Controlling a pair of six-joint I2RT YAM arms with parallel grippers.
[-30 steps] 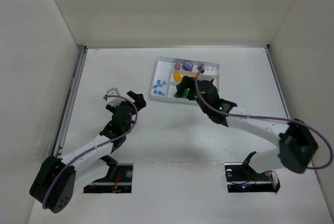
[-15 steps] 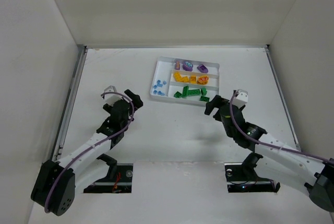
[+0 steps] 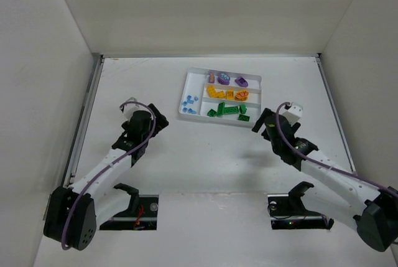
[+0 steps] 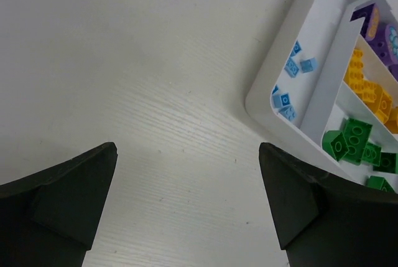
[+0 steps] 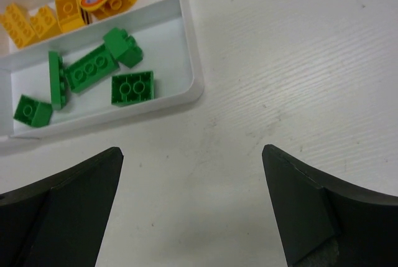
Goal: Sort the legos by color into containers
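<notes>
Both hands stand wide apart, holding nothing: left hand (image 4: pixel 188 149) left of the tray (image 3: pixel 193 83), right hand (image 5: pixel 193 149) off its near-right corner. Legos (image 5: pixel 91 71) fill it (colours separated).

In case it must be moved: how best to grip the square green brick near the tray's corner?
Probably its opposite side faces, from above: the square green brick lies flat, hollow underside up, and the tray wall beside it blocks a sideways approach.
</notes>
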